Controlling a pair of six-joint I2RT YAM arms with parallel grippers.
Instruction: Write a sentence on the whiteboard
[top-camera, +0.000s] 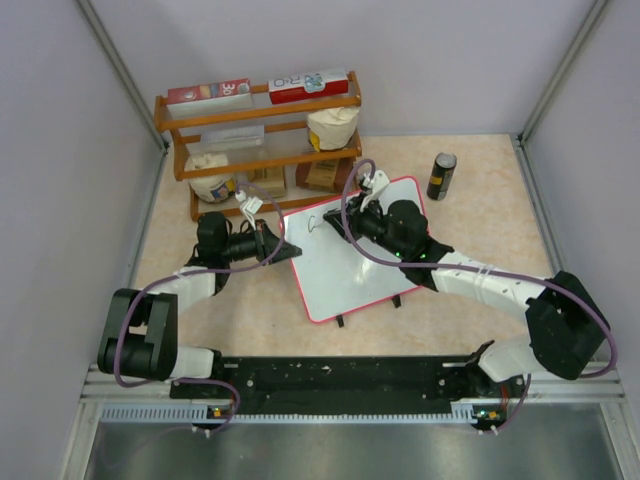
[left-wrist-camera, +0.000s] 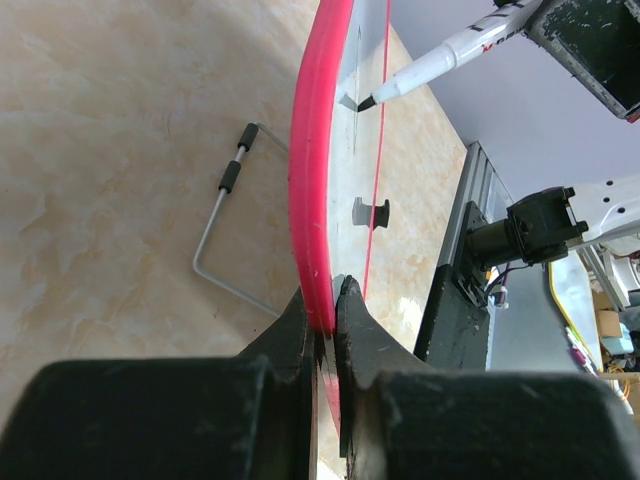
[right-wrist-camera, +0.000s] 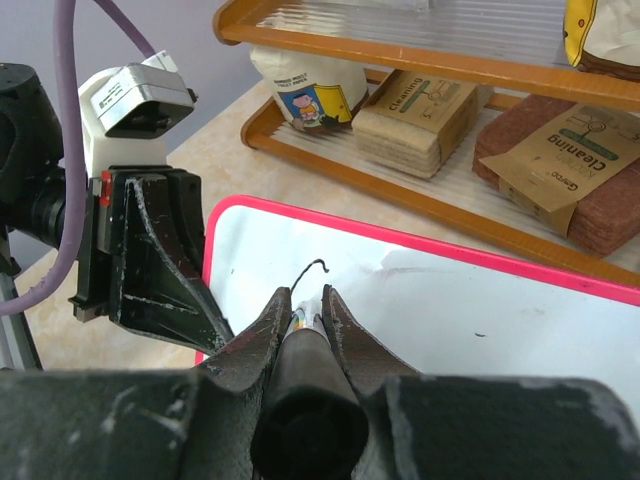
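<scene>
Your left gripper (left-wrist-camera: 322, 298) clamped the whiteboard's (top-camera: 340, 272) edge, your right gripper (right-wrist-camera: 306, 298) the marker (left-wrist-camera: 430, 68). The sentence (right-wrist-camera: 312, 267) needed light, steady strokes.

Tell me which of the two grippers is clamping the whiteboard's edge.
The left gripper: its jaws pinch the whiteboard's red-pink frame. The right gripper is shut on a marker instead, its tip at the board.

White whiteboard (top-camera: 350, 272) edged pink-red, dark can (top-camera: 441, 176), orange-brown shelf (top-camera: 256, 111)

Overhead camera looks down; close wrist cameras share the whiteboard (top-camera: 345, 278).
</scene>
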